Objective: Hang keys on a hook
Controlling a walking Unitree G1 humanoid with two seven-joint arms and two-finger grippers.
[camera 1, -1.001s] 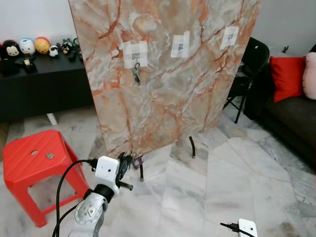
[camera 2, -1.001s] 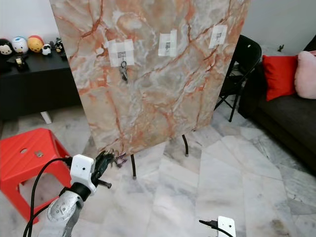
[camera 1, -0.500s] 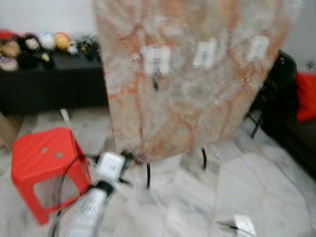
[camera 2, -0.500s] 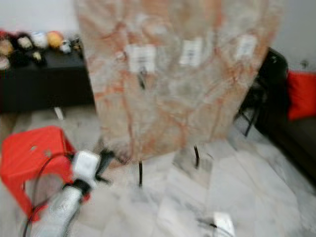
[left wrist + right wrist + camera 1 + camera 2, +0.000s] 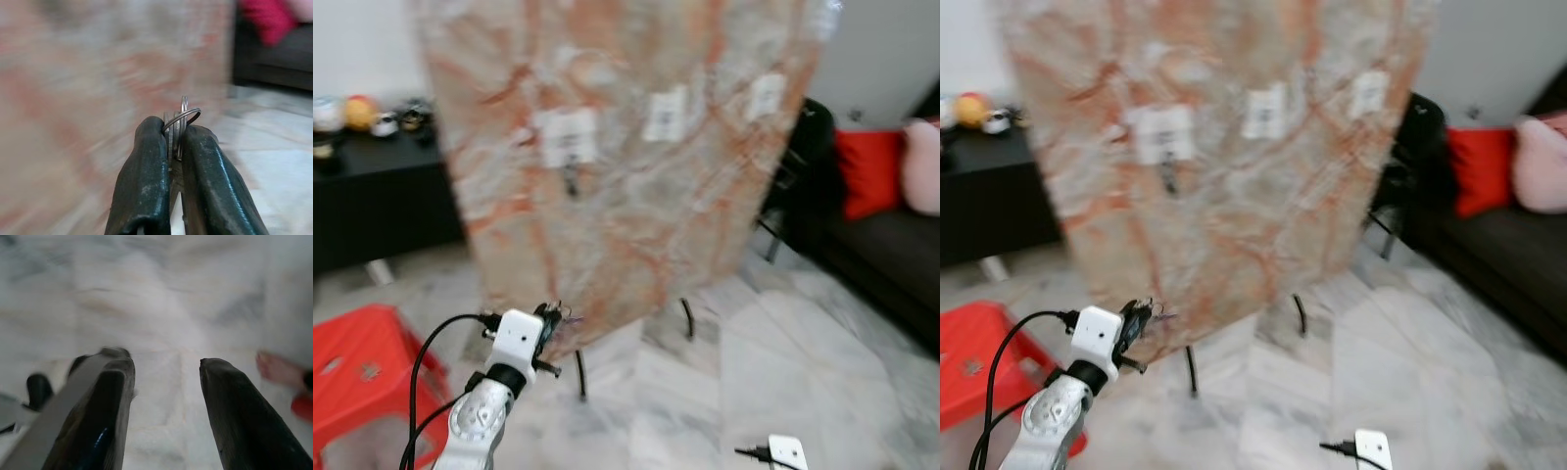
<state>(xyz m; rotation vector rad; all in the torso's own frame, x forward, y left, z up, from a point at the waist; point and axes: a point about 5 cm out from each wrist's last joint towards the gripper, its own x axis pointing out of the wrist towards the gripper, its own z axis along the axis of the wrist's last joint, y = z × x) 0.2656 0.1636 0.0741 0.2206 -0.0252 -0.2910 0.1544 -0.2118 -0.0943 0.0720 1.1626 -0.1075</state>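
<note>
While the head views are blurred, we can still make out the left end effector point(image 5: 551, 318) raised low in front of the marbled board point(image 5: 636, 196), just at the board's lower left edge. In the left wrist view, our two black fingers point(image 5: 144, 181) are pressed close together, with a set of metal key rings point(image 5: 180, 123) pinched between them and poking out past the fingertips. So the keys sit right in the tip of that end effector, held by a narrow, clamped grip.

Above and slightly right of the held keys, we see three white taped patches across the upper part of the board. The left patch point(image 5: 567, 137) has a dark bunch of keys point(image 5: 571, 180) hanging from it, though the blur hides the hook itself. The middle patch point(image 5: 666, 114) and the right patch point(image 5: 765, 96) are well apart from our left end effector, higher up the board.

The board stands on thin black legs point(image 5: 688, 318) on a pale marble floor point(image 5: 783, 352). A red stool point(image 5: 357, 377) is beside our left arm, a black cabinet point(image 5: 372, 191) with small figures stands behind it, and a dark sofa point(image 5: 891, 245) with a red cushion point(image 5: 867, 166) lies to the right.

In the right wrist view, the right end effector point(image 5: 166, 396) hangs over the floor with its fingers parted, a clear gap between them, holding nothing.
</note>
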